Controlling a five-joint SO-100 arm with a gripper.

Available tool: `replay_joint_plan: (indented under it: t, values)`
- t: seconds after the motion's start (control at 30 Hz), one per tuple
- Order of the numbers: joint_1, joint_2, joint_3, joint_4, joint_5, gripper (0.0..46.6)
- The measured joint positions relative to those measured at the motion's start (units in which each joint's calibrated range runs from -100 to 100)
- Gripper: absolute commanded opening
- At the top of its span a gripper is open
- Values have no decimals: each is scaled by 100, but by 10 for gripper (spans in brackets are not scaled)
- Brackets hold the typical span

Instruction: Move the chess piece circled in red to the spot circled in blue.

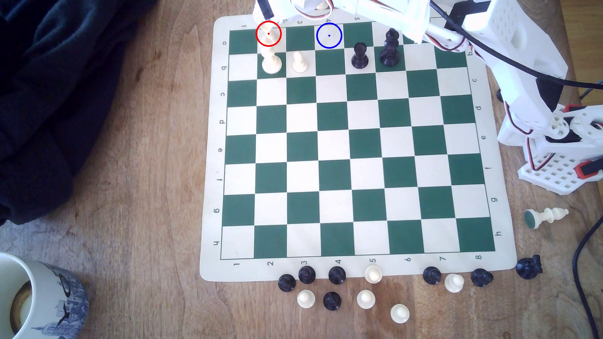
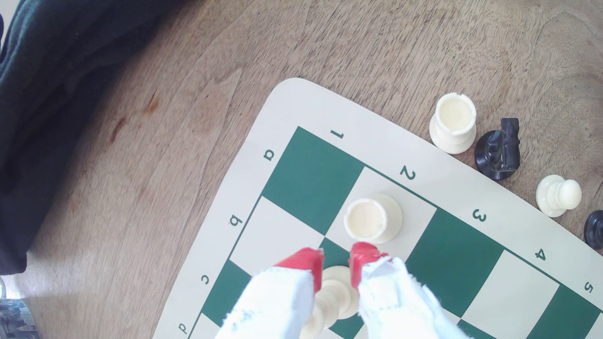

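You're looking at the rook [image 1: 268, 32] sitting upright inside the red ring on a cream square in the top row, upper left part of the chessboard [image 1: 355, 143] in the exterior view. In the wrist view the same rook [image 2: 372, 219] is standing on the cream square by the "2" label, nothing touching it. The blue-ringed square [image 1: 329, 35] is lying two squares to the exterior view's right in the same row, bare. Your gripper [image 2: 336, 260] is hanging just beside the rook with its red fingertips [image 2: 306, 265] parted a little, straddling the tall cream piece [image 2: 336, 293] on the green square next door; whether they're pinching it, can't tell. A cream pawn [image 1: 299, 62] is standing just right of that tall piece [image 1: 271, 62] in the exterior view.
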Motion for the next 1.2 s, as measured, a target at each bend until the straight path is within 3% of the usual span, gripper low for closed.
replay_joint_plan:
  t: [1.2]
  values:
    - [170,737,-163,-414,171,140]
